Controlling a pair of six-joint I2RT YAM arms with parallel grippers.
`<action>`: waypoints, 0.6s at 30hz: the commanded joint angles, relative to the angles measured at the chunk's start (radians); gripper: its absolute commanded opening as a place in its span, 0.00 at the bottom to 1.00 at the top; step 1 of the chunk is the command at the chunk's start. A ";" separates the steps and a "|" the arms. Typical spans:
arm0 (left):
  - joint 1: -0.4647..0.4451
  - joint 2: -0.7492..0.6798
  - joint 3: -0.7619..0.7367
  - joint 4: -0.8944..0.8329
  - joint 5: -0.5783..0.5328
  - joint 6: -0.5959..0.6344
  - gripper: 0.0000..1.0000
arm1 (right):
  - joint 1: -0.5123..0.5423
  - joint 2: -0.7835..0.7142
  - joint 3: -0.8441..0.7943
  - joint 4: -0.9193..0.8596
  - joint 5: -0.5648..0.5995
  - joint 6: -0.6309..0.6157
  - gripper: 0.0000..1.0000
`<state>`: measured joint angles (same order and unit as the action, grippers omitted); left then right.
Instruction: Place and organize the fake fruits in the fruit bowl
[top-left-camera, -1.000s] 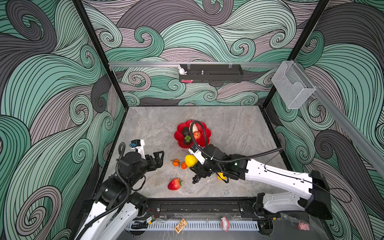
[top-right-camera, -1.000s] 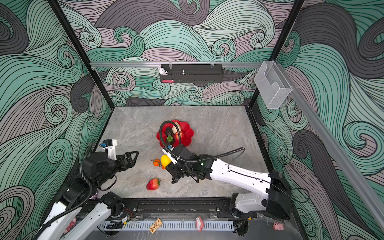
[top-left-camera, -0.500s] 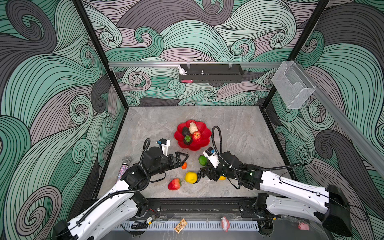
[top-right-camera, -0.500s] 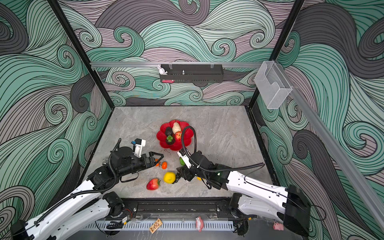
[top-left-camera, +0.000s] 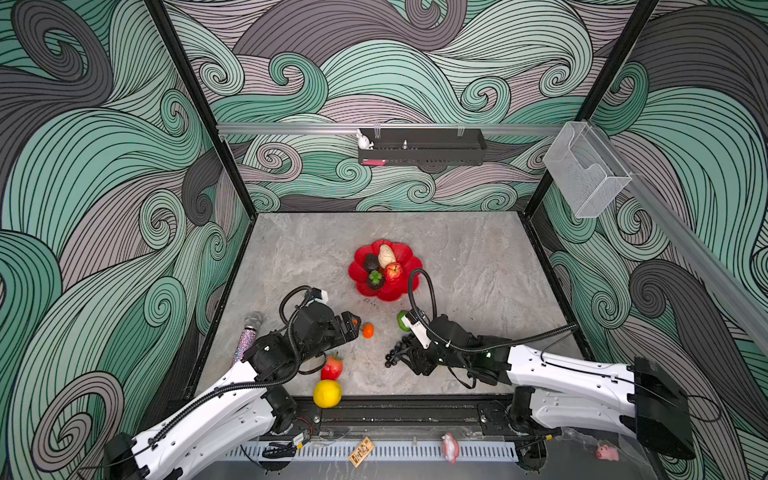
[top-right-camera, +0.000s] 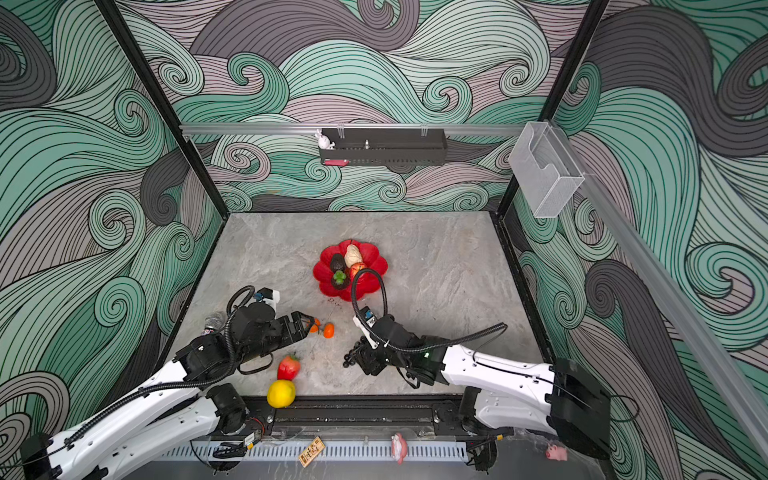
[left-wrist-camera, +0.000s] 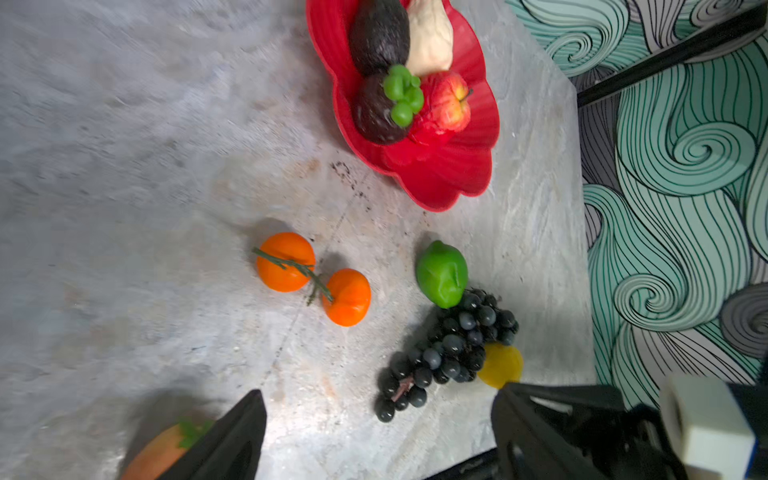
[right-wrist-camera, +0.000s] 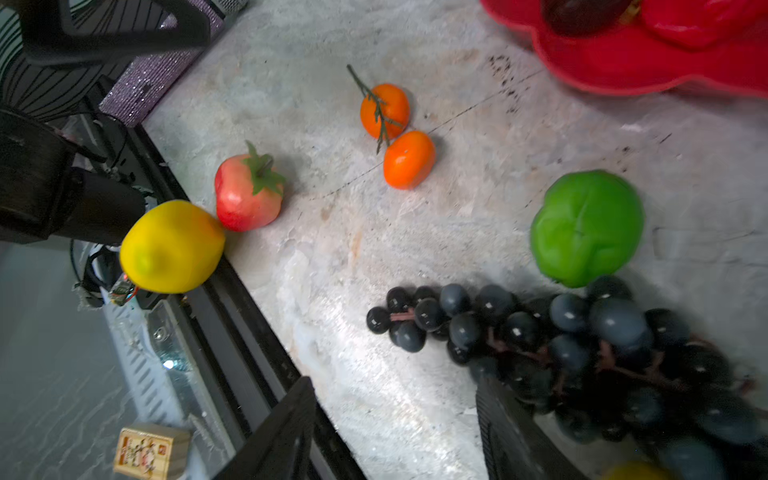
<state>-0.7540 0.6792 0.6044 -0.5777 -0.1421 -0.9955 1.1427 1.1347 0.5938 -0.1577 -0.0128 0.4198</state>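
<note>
ahead of the open, empty left tool (left-wrist-camera: 378, 392) lie oranges (left-wrist-camera: 286, 262); beside the open right tool (right-wrist-camera: 395, 384), grapes (right-wrist-camera: 582, 345).

Robot lab cell, wave-patterned walls (top-left-camera: 374, 62), black frame posts (top-left-camera: 199, 104), stone-look tabletop (top-left-camera: 311, 249)

I see the red, scalloped fruit bowl (top-left-camera: 392, 293) near the middle of the tabletop (top-left-camera: 457, 257). It holds four fruits packed together: a dark avocado (top-left-camera: 371, 262), a cream pear (top-left-camera: 386, 255), a red apple (top-left-camera: 393, 272) and a green-capped mangosteen (top-left-camera: 375, 281).

In front of it lie two small oranges (left-wrist-camera: 286, 262) joined by a green stem. Near them a green lime (left-wrist-camera: 441, 274) rests against a black grape bunch (left-wrist-camera: 449, 353) lying flat, with a yellow lemon (left-wrist-camera: 500, 365) half hidden behind it.

At the front edge, a red strawberry-like fruit (right-wrist-camera: 247, 199) touches a second lemon (right-wrist-camera: 170, 247).
</note>
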 joint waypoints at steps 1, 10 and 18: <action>-0.002 -0.072 0.019 -0.122 -0.151 0.052 0.87 | 0.061 0.033 0.001 0.024 0.025 0.067 0.67; 0.004 -0.171 0.203 -0.308 -0.366 0.235 0.87 | 0.210 0.250 0.141 0.099 0.025 0.002 0.76; 0.005 -0.288 0.325 -0.380 -0.520 0.411 0.87 | 0.278 0.490 0.305 0.140 -0.037 -0.121 0.86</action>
<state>-0.7532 0.4183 0.9047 -0.8810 -0.5644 -0.6788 1.4059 1.5776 0.8547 -0.0402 -0.0219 0.3626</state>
